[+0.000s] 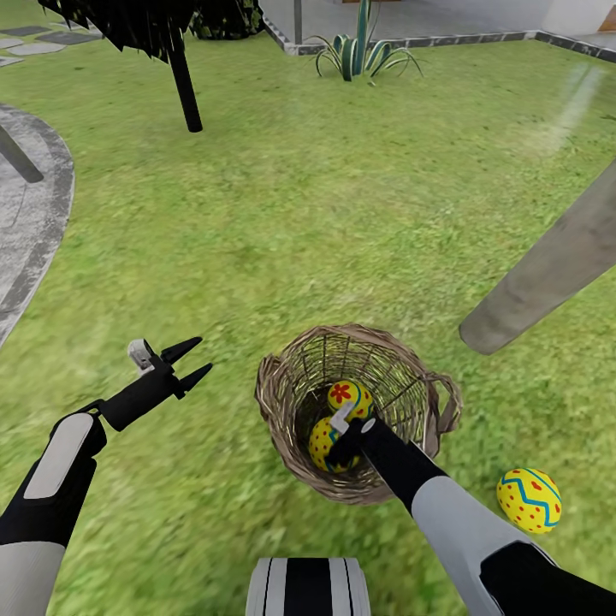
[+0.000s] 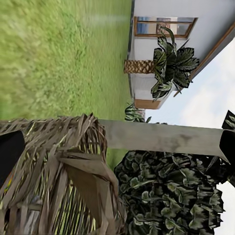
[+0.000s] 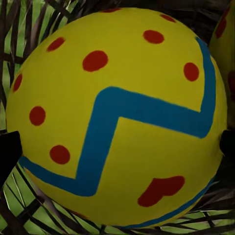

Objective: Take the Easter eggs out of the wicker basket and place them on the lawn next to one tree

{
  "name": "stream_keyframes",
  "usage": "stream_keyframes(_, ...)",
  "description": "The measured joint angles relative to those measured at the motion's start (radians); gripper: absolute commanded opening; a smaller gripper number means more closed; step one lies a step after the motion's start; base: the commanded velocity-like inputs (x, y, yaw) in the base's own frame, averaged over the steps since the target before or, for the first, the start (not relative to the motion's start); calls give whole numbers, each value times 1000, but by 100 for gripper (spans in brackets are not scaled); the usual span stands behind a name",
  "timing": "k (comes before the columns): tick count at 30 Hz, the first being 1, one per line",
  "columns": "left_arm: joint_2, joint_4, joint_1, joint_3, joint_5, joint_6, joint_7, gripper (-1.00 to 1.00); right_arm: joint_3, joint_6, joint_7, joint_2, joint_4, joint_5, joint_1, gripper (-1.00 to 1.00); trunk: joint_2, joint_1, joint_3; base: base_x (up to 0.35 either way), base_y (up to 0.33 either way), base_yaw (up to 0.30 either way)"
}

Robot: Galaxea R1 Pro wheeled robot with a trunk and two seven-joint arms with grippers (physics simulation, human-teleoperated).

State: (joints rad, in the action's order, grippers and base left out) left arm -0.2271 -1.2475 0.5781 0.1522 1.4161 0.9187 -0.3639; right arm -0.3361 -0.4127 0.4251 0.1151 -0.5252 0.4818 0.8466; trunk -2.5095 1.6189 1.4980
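Observation:
The wicker basket stands on the lawn close in front of me. Two Easter eggs lie inside it: one with a red flower mark and one lower down. My right gripper reaches down into the basket, open, with its dark fingertips on either side of the lower egg. A third egg lies on the grass right of the basket, near the pale leaning trunk of the tree. My left gripper hovers open over grass left of the basket.
A near-black tree with a thin trunk stands far left on the grass. Grey paving curves along the left edge. A spiky plant grows by the kerb at the back. The pale trunk and dark foliage appear beyond the basket.

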Motion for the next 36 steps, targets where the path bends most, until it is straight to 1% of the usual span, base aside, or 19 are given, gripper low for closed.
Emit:
stream_keyframes(1, 0, 0, 0, 0, 0, 0, 0, 100, 0, -1, 0, 0, -4, 0, 0, 100, 0, 0, 0, 0, 0, 0)
stream_keyframes(3, 0, 0, 0, 0, -1, 0, 0, 100, 1, -4, -1, 1, -11, -5, 0, 100, 0, 1, 8, 0, 0, 0)
stream_keyframes(7, 0, 0, 0, 0, 0, 0, 0, 100, 2, -5, -1, 0, -14, -4, 0, 100, 0, 1, 8, 0, 0, 0)
stream_keyframes(10, 0, 0, 0, 0, -1, 0, 0, 100, 2, -6, 0, 0, -27, -6, 1, 100, -1, 2, 19, 0, 0, 0)
stream_keyframes(13, 0, 0, 0, 0, 0, 0, 0, 100, 2, -6, 0, 0, -26, -5, 1, 100, -1, 2, 19, 0, 0, 0)
stream_keyframes(16, 0, 0, 0, 0, -1, 0, 0, 100, 1, -8, 2, 1, -63, -16, 0, 100, -2, 3, 31, 0, 0, 0)
stream_keyframes(18, 0, 0, 0, 1, 0, 0, 0, 100, 1, -8, 2, 1, -62, -16, 0, 100, -2, 3, 31, 0, 0, 0)
stream_keyframes(20, 0, 0, 0, 0, 0, 0, 0, 100, -1, -9, 4, 2, -86, -17, 0, 100, -2, 4, 38, 0, 0, 0)
stream_keyframes(23, 0, 1, 0, 1, 0, 0, 0, 100, -3, -8, 4, 2, -86, -14, 0, 100, -2, 4, 39, 0, 0, 0)
stream_keyframes(24, 0, 1, 0, 1, 0, 0, 0, 100, -4, -8, 5, 2, -87, -14, 0, -100, -2, 4, 39, 0, 0, 0)
stream_keyframes(36, 0, 5, 0, 1, 1, 0, 0, 100, -5, -15, 8, 2, -89, -9, 0, -100, -2, 4, 39, 0, 0, 0)
